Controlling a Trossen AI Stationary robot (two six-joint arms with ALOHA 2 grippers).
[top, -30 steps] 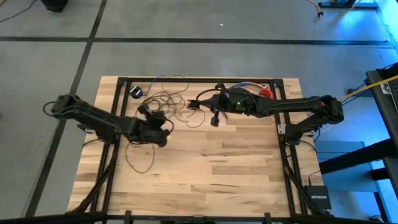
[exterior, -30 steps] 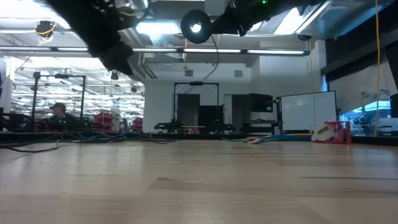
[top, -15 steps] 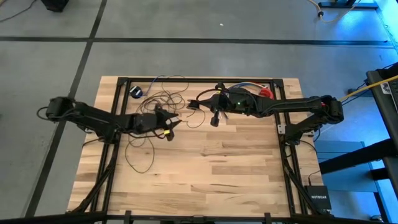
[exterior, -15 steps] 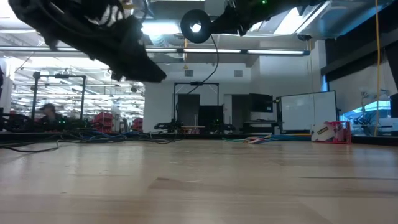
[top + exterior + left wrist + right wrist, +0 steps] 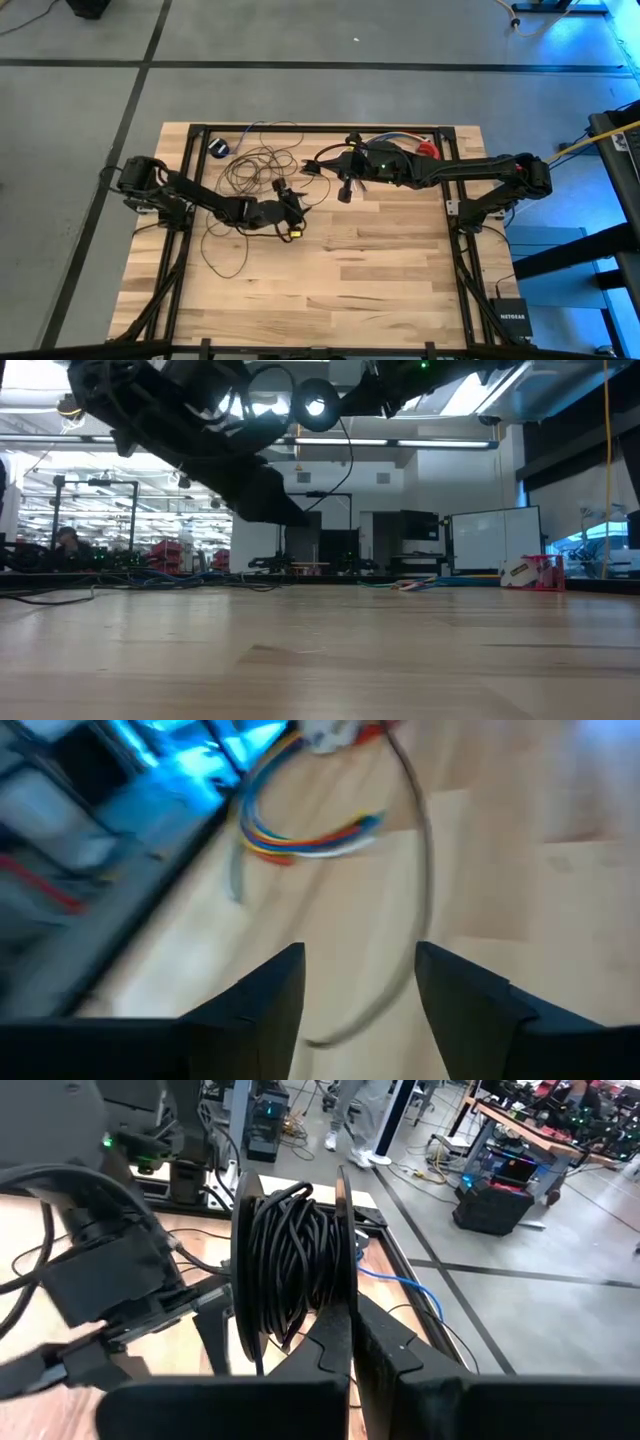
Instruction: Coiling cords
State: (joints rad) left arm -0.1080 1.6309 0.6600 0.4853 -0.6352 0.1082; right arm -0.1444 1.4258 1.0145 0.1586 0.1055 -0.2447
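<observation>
The cords (image 5: 255, 165) lie in loose dark loops on the table's far left, ending at a small round puck (image 5: 220, 148). One more loop (image 5: 225, 252) reaches toward the near edge. My right gripper (image 5: 350, 1355) holds a spool (image 5: 290, 1260) wound with black cord above the far middle. One strand (image 5: 347, 455) hangs below the spool. My left gripper (image 5: 294, 210) stands open just right of the loops, pointing toward the table's right edge. A curved strand (image 5: 425, 870) shows ahead between its fingers; whether it touches them I cannot tell. My right gripper pinches the rim of one thin flange (image 5: 341, 1280) of the spool between its two shut fingers. The fingers come nearly level from the table's right side. The spool stands ahead of them, lifted clear of the table, its round face (image 5: 315, 405) toward the near edge.
A short bundle of multicoloured wires (image 5: 300, 835) and a red thing (image 5: 428, 150) lie at the table's far right. Bare wood fills the near half (image 5: 350, 270). The black table frame (image 5: 320, 129) runs along the far edge.
My left gripper has opened and gone toward the table's right edge and down, tipping from steeply downward to nearly level. My right gripper and the spool have kept still.
</observation>
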